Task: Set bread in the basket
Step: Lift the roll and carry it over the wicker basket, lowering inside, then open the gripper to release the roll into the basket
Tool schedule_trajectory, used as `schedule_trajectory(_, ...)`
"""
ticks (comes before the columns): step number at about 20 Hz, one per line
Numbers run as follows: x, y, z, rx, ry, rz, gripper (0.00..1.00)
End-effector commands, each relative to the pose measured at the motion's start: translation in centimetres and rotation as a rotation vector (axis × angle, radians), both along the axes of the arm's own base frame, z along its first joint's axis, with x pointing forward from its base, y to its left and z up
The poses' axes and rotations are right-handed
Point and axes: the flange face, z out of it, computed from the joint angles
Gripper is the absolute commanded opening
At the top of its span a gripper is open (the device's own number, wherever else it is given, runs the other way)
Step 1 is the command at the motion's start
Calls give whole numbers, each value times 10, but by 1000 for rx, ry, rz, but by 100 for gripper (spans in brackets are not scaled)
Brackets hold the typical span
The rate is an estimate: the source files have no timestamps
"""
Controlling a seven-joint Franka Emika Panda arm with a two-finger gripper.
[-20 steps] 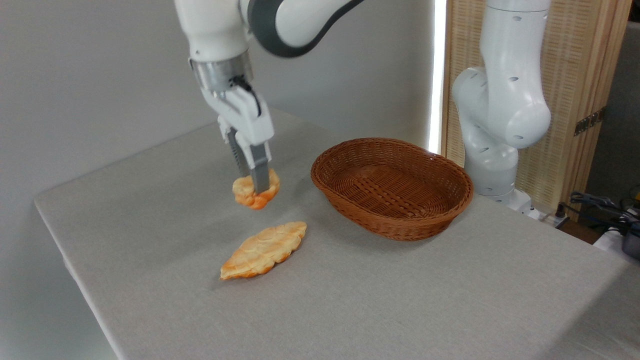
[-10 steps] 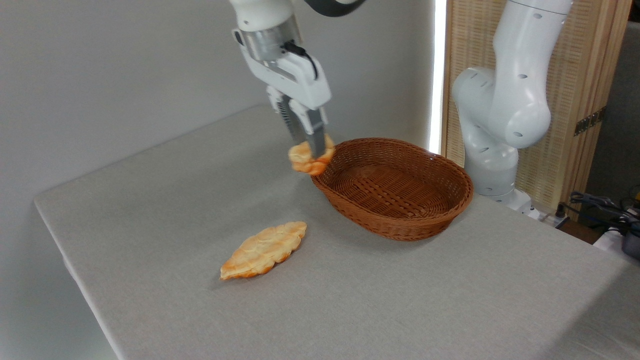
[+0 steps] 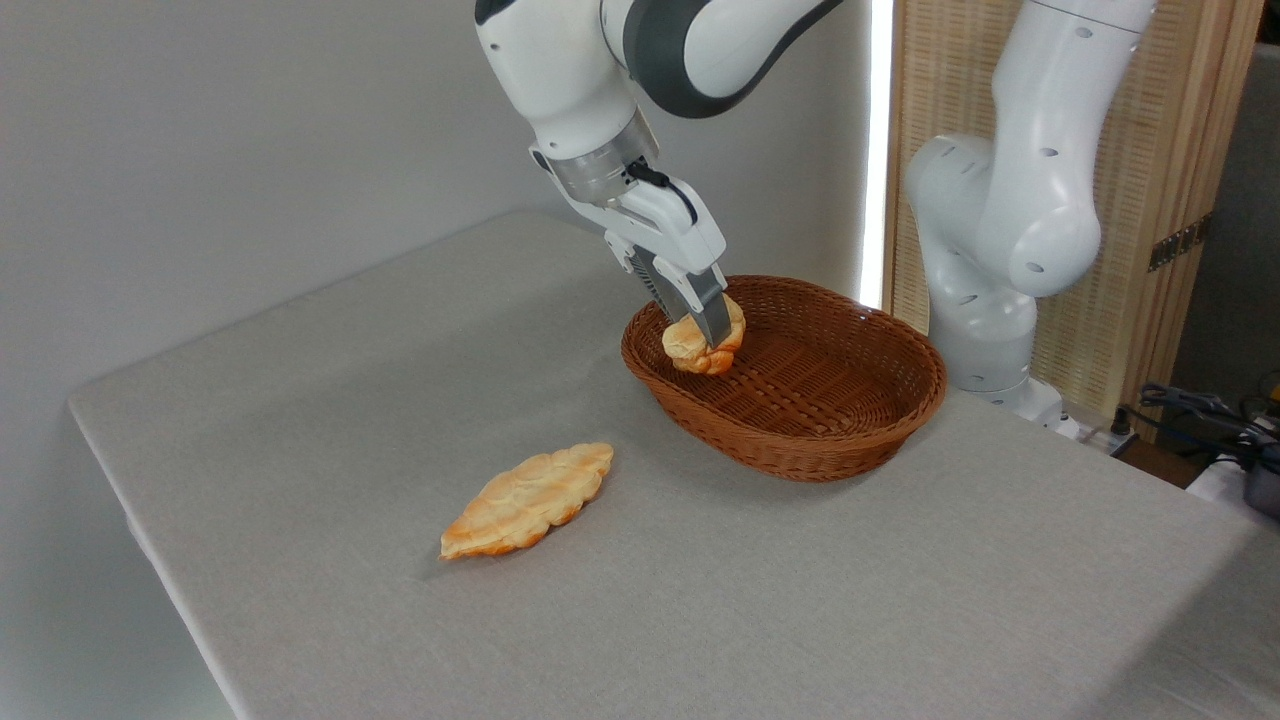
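Your grey worktop (image 3: 800, 600) is carrying everything, and the white arm (image 3: 600, 90) is reaching down over it from above. The brown wicker basket (image 3: 850, 440) is sitting towards the right rear. A flat leaf-shaped pastry (image 3: 527, 500) is lying well apart from it, nearer the front. Your gripper (image 3: 705, 335) is pinching the bread (image 3: 690, 345), hanging it inside the basket's left end, just above the woven floor.

White, rounded-shell robot arm (image 3: 1010, 200) with dark grey joint band, silver wrist ring, black cable, grey-fingered white gripper (image 3: 700, 335)
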Motion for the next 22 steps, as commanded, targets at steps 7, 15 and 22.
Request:
schedule_trajectory(7, 1, -8, -8, 7, 35, 0, 100)
schedule_trajectory(15, 14, -11, 20, -16, -41, 2, 100)
schedule_trajectory(22, 59, -4, 74, -74, -309, 30, 100)
